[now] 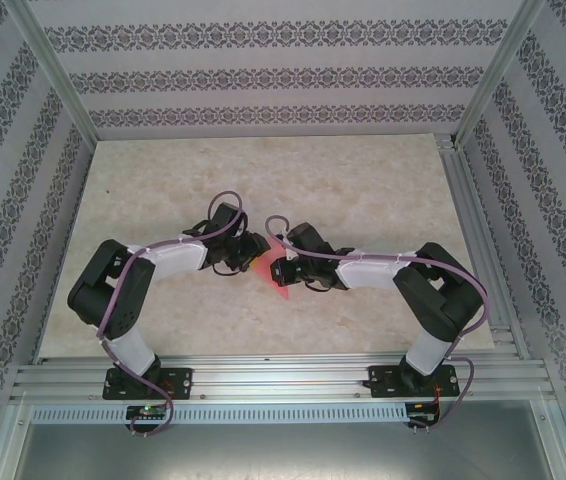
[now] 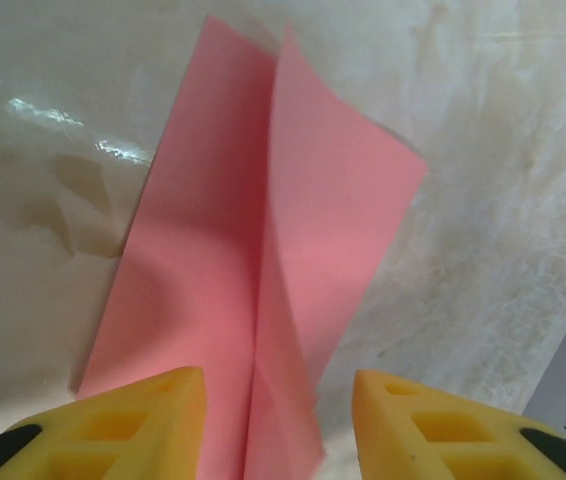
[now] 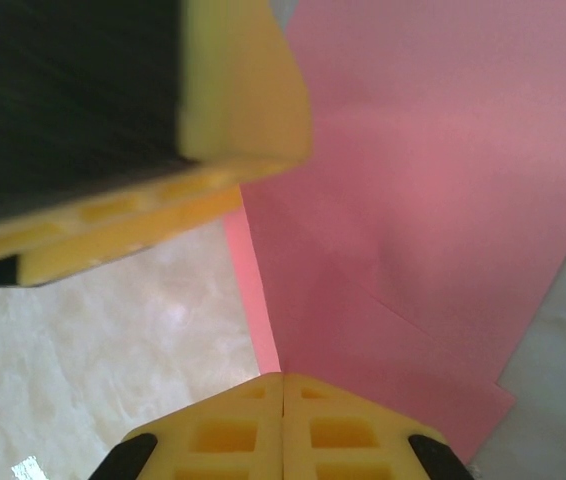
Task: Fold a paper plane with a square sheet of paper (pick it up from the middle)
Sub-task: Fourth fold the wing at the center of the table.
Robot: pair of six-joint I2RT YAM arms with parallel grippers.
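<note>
The square sheet of paper (image 1: 279, 288) is pink-red and lies at the table's middle between both arms. In the left wrist view the sheet (image 2: 213, 250) is creased lengthwise, one half standing up as a ridge. That ridge runs between the yellow fingers of my left gripper (image 2: 278, 430), which stand apart on either side without touching it. My right gripper (image 3: 283, 385) is shut, pinching the sheet (image 3: 443, 200) at its near folded edge. The left gripper's finger (image 3: 243, 100) hangs close above the sheet's far side. From above, the left gripper (image 1: 255, 252) and right gripper (image 1: 279, 268) nearly meet.
The marbled beige table (image 1: 363, 180) spreads out behind and beside the arms. An aluminium rail (image 1: 283, 375) runs along the near edge, and frame posts stand at the corners. Patterned walls close in the back and both sides.
</note>
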